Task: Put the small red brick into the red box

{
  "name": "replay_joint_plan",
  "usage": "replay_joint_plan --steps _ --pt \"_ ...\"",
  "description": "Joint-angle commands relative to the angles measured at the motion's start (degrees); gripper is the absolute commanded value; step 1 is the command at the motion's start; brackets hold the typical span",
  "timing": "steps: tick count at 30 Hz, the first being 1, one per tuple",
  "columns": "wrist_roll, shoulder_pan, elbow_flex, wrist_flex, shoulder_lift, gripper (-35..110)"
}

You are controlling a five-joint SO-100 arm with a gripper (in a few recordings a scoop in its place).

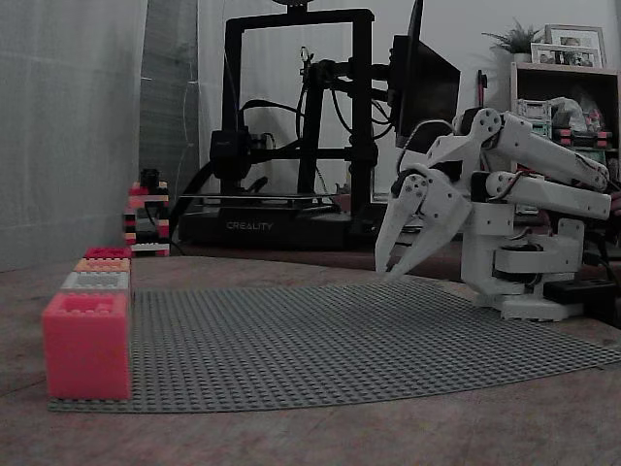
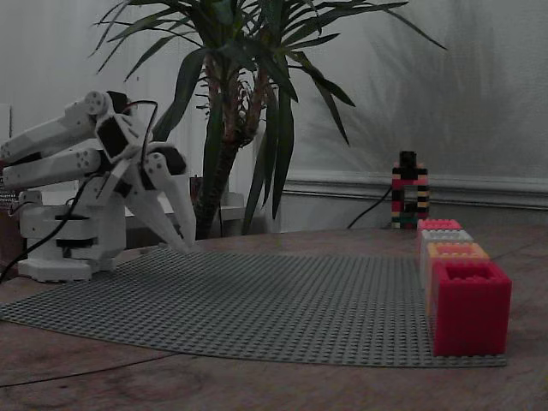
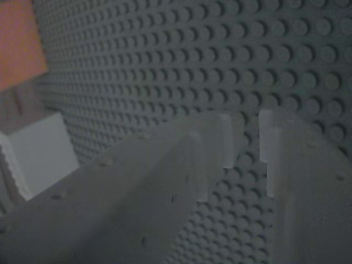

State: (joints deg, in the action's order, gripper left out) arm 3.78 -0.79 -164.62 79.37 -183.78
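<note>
The small red brick is hidden in every view. The red box [image 2: 469,306] is the deep crimson one at the near right end of a row of boxes on the grey baseplate [image 2: 257,304]; in the other fixed view it is the farthest box [image 1: 107,252]. My white gripper [image 1: 385,273] hangs tilted down over the plate's far edge, well away from the boxes, also seen at the left [image 2: 181,247]. Its fingers [image 3: 209,159] are almost together, with a thin slit and nothing between them.
The row also holds a coral-pink box [image 1: 85,345], a grey box [image 1: 95,282] and an orange box [image 2: 454,251]. A striped brick tower [image 2: 409,190] stands behind the row. A 3D printer [image 1: 291,126] and a potted plant [image 2: 240,103] stand beyond the table.
</note>
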Motion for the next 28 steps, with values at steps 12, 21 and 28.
replay_joint_plan --steps 12,21,28 --pt "-1.6 0.6 0.6 1.0 -0.8 0" --pt "-2.2 0.1 0.6 1.1 -0.8 0" --pt "-2.0 0.1 0.6 1.1 -0.8 0"
